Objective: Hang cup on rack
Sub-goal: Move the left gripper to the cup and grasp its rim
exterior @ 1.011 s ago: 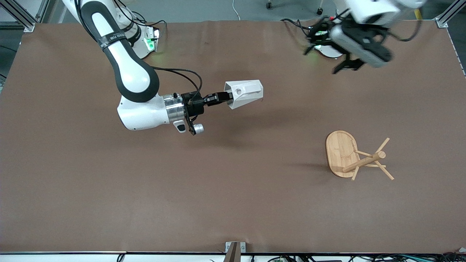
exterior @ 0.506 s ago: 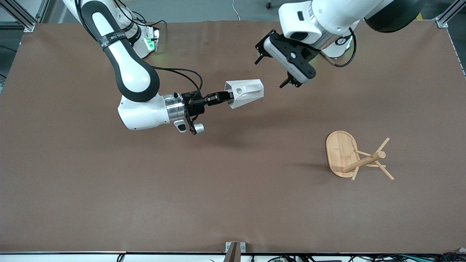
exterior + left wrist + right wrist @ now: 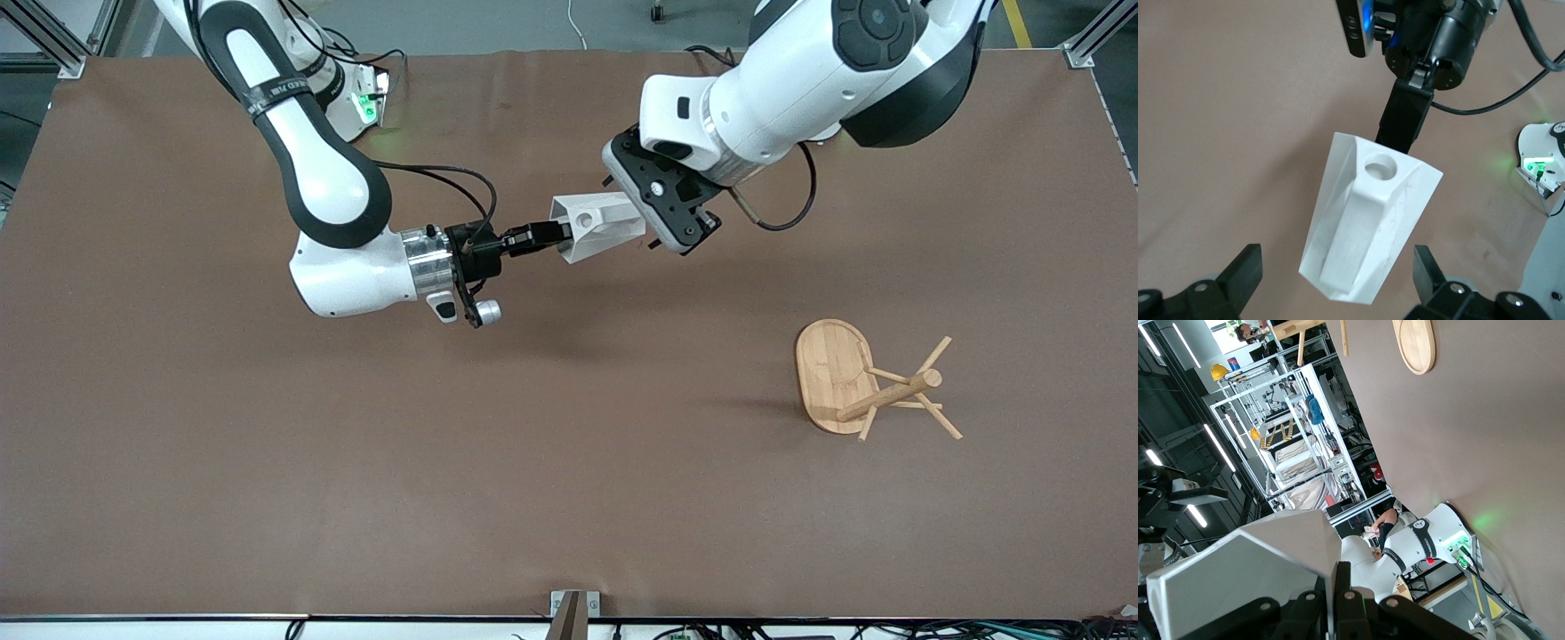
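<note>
brown table (image 3: 267,489), right claw (image 3: 562,236) gripping cup (image 3: 597,228), left claw (image 3: 642,238) wide

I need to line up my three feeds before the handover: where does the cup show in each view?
Front view: the cup is in the air over mid-table, between the shut right gripper and the open left gripper.
Left wrist view: centre of the picture, its round-holed handle facing the camera.
Right wrist view: a white faceted block at the lower edge.
Shared landmark: the right gripper clamping the cup's rim.
</note>
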`<act>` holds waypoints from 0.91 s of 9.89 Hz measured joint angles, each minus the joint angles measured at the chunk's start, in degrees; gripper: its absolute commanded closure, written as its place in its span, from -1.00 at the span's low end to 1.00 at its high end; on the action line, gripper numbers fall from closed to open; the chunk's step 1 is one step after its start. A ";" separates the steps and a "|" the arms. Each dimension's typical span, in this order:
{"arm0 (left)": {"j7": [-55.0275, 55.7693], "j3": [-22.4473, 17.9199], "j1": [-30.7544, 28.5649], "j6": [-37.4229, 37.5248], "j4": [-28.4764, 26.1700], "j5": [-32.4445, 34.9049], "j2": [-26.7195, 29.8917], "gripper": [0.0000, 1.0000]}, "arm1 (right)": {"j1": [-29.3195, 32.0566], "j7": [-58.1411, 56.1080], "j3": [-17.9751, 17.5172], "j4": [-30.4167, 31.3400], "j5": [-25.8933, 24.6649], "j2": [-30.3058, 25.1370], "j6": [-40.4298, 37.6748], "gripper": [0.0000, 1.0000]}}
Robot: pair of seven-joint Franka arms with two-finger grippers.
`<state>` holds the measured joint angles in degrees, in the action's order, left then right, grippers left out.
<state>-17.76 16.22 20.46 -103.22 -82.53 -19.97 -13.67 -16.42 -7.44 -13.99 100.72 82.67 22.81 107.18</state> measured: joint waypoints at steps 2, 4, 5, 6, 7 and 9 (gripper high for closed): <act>-0.79 0.03 0.73 0.02 0.00 0.00 -0.74 -1.00 | 0.00 0.00 -0.05 -0.01 0.01 0.00 0.00 0.98; -1.52 0.27 1.18 0.01 0.01 0.00 -2.06 -1.00 | 0.00 0.00 -0.09 -0.01 0.03 0.00 0.00 0.98; -1.53 0.36 1.71 0.00 0.01 0.01 -2.54 -1.00 | 0.00 0.00 -0.11 -0.02 0.05 0.00 0.00 0.98; -1.53 0.37 2.27 0.00 0.02 0.15 -2.98 -1.00 | 0.00 0.00 -0.11 -0.03 0.06 0.00 0.00 0.98; -1.52 0.37 2.55 -0.01 0.02 0.54 -3.54 -1.00 | 0.00 0.00 -0.13 -0.04 0.06 -0.01 0.00 0.98; -1.54 0.38 2.56 0.00 0.09 1.89 -3.82 -0.94 | 0.00 0.00 -0.06 0.04 0.02 0.06 0.22 0.98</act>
<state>-19.30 16.59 23.02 -103.22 -82.45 -18.08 -17.49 -16.41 -7.44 -14.06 100.76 82.69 22.87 107.40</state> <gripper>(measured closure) 0.000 0.956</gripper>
